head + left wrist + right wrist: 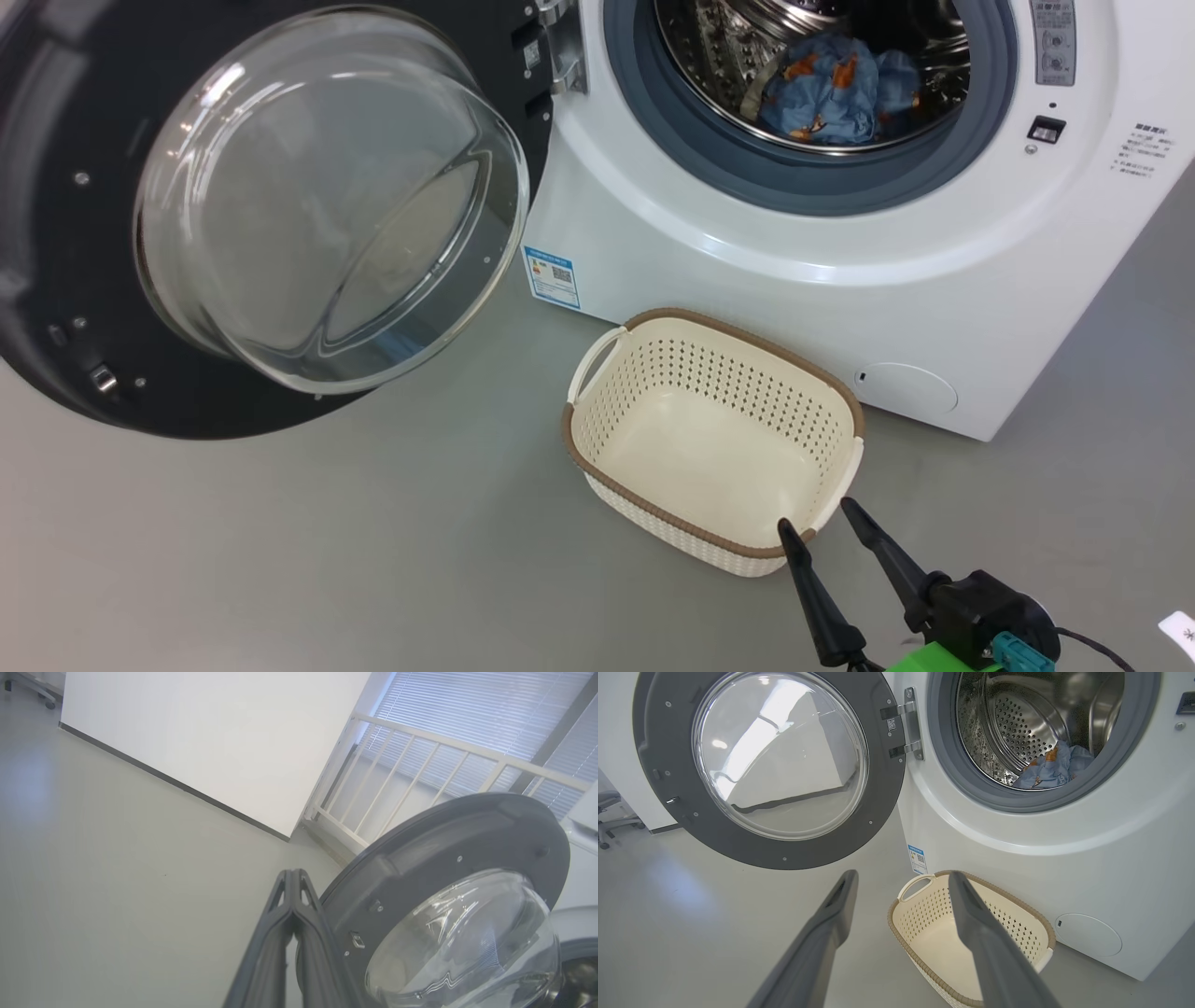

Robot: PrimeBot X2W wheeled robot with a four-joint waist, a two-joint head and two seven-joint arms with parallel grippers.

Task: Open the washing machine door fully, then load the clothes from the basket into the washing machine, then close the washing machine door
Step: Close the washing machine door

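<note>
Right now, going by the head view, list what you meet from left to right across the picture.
The washing machine door → blue label sticker → basket → round white cap.

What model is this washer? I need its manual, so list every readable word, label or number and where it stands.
Blue label sticker on the washing machine front: too small to read.
Grey label at the machine's upper right: blurred, unreadable.
Dark print further right: too small to read.
Small sticker on the washing machine door by the hinge: unreadable.
No model or brand can be read.
</note>
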